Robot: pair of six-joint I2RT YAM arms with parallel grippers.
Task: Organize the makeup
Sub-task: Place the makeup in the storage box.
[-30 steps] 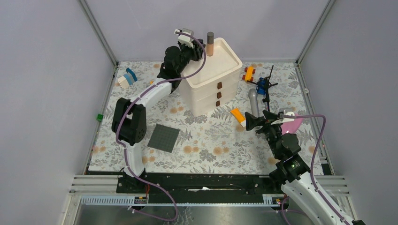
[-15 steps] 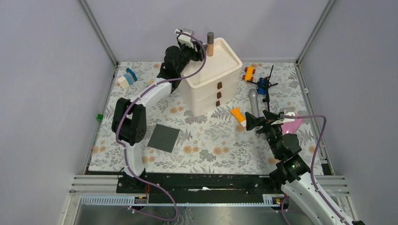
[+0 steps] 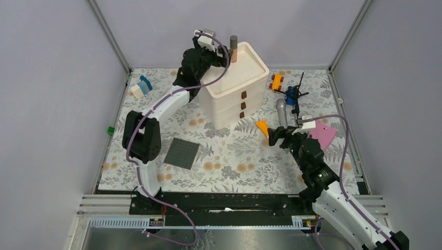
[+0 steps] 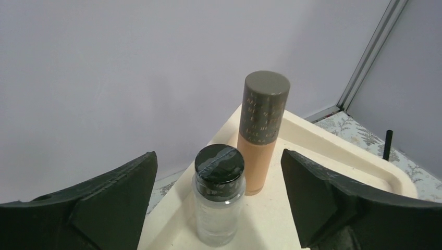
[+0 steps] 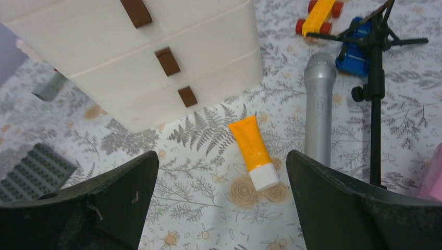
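The right gripper (image 5: 221, 155) has sunk lower and hangs over the orange tube (image 5: 251, 148), fingers wide apart. The silver tube (image 5: 318, 104) lies at the orange tube's 2 o'clock. The left gripper (image 4: 218, 156) has opened, its fingers spread clear of the bottle (image 4: 219, 208) and beige tube (image 4: 260, 135), which stand upright at the 11 o'clock corner atop the drawer unit (image 3: 229, 112).

Probably a robot lab cell: plain grey walls (image 3: 47, 78), aluminium frame posts (image 3: 109, 37), floral-covered table (image 3: 229, 156).
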